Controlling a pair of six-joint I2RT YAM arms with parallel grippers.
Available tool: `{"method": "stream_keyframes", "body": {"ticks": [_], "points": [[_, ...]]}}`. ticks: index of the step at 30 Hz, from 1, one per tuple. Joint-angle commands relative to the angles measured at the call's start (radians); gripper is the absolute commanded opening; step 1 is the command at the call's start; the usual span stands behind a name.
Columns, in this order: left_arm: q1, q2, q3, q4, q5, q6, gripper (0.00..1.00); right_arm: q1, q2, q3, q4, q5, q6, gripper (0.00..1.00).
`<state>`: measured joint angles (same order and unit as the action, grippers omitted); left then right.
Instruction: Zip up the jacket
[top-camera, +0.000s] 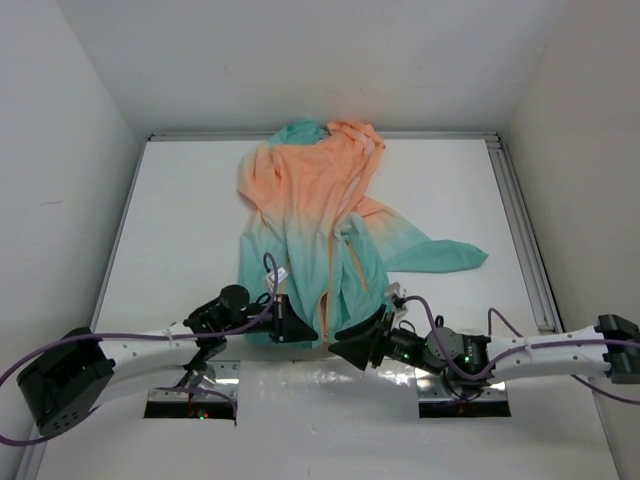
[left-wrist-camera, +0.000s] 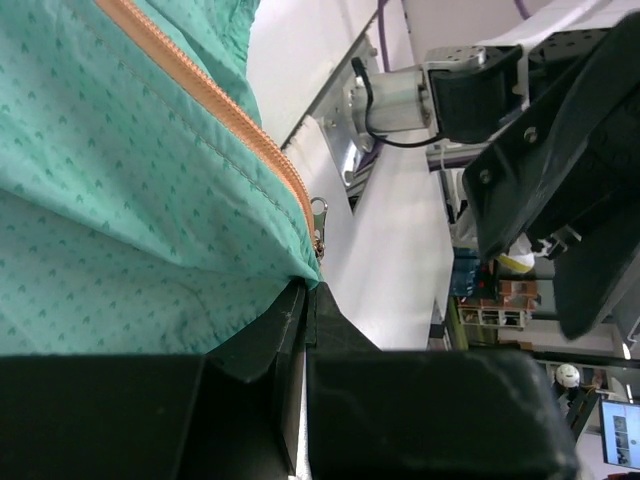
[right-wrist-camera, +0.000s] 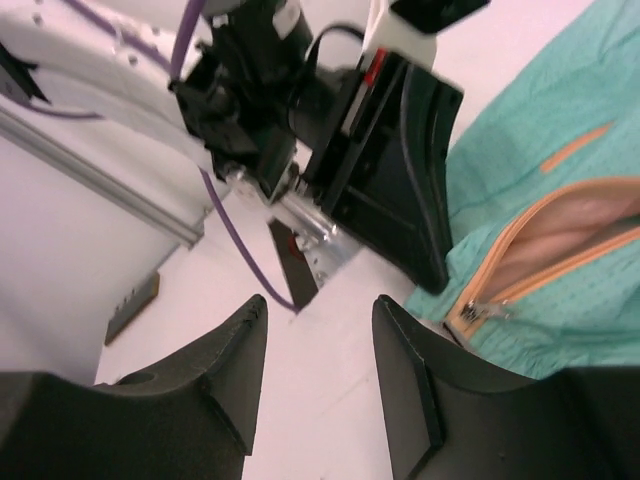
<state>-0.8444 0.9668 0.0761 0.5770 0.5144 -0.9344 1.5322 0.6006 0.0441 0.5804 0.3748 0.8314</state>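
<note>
The jacket (top-camera: 320, 200) lies flat on the white table, peach-orange at the far end and teal at the near end, with its front open at the bottom. My left gripper (top-camera: 295, 325) is shut on the teal hem (left-wrist-camera: 150, 250) beside the orange zipper (left-wrist-camera: 210, 100). The metal zipper pull (left-wrist-camera: 319, 222) hangs just above the fingertips. My right gripper (top-camera: 355, 340) is open and empty over the bare table, just right of the hem. In the right wrist view the zipper pull (right-wrist-camera: 485, 310) lies a little right of my right gripper (right-wrist-camera: 320, 315).
Metal rails (top-camera: 520, 230) run along the table's sides, with white walls around. Purple cables (top-camera: 430, 320) loop over both arms. Two metal base plates (top-camera: 190, 395) sit at the near edge. The left arm's gripper body (right-wrist-camera: 400, 180) stands close in front of the right gripper.
</note>
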Motion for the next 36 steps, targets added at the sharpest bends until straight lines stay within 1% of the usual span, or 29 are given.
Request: {"method": "stream_keyframes", "body": {"ticks": [1,4,8,10,15,20,28,36], "points": [[0.008,-0.034,-0.021,0.11,0.032,-0.026,0.0,-0.038,-0.012,-0.155,0.039,-0.045,-0.005,0.46],[0.008,-0.074,-0.033,0.116,0.029,-0.035,0.0,-0.073,0.04,-0.142,0.053,-0.063,-0.005,0.46],[0.01,-0.134,-0.045,0.103,0.012,-0.041,0.0,-0.165,0.068,-0.145,0.056,-0.096,0.009,0.45],[0.01,-0.17,-0.048,0.081,0.001,-0.041,0.0,-0.208,0.07,-0.151,0.071,-0.16,0.015,0.45],[0.011,-0.191,-0.047,0.053,-0.007,-0.035,0.0,-0.213,0.099,-0.129,0.091,-0.201,0.008,0.46],[0.011,-0.162,-0.058,0.107,0.012,-0.049,0.0,-0.213,0.195,-0.122,0.154,-0.208,0.011,0.47],[0.011,-0.177,-0.062,0.103,0.018,-0.052,0.0,-0.215,0.209,-0.125,0.193,-0.197,0.002,0.48],[0.011,-0.163,-0.073,0.142,0.033,-0.064,0.0,-0.215,0.261,-0.113,0.243,-0.189,-0.017,0.47]]}}
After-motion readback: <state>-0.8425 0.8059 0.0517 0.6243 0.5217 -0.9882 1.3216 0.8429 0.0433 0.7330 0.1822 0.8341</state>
